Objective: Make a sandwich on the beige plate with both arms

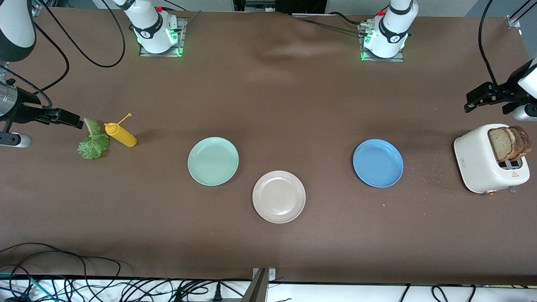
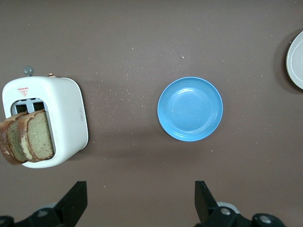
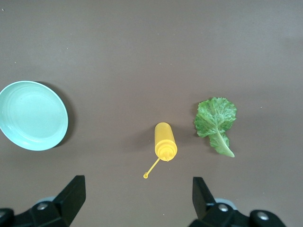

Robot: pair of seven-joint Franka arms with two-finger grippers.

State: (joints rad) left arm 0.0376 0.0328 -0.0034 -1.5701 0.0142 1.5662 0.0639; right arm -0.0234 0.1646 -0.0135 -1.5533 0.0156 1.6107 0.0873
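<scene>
The beige plate (image 1: 279, 197) lies bare, nearest the front camera of the plates; its rim (image 2: 296, 59) shows in the left wrist view. Brown bread slices (image 1: 509, 142) (image 2: 28, 139) stand up out of a white toaster (image 1: 478, 167) at the left arm's end. A green lettuce leaf (image 1: 93, 142) (image 3: 215, 120) lies flat at the right arm's end. My left gripper (image 1: 473, 102) (image 2: 140, 191) hangs open and holds nothing, over bare table beside the toaster (image 2: 66, 113). Over the table beside the lettuce, my right gripper (image 1: 69, 119) (image 3: 137, 189) is also open and holds nothing.
A mint-green plate (image 1: 213, 161) (image 3: 32, 115) and a blue plate (image 1: 378, 163) (image 2: 190, 109) lie on either side of the beige one. A yellow squeeze bottle (image 1: 121, 134) (image 3: 165, 141) stands upright by the lettuce. Crumbs dot the cloth near the toaster.
</scene>
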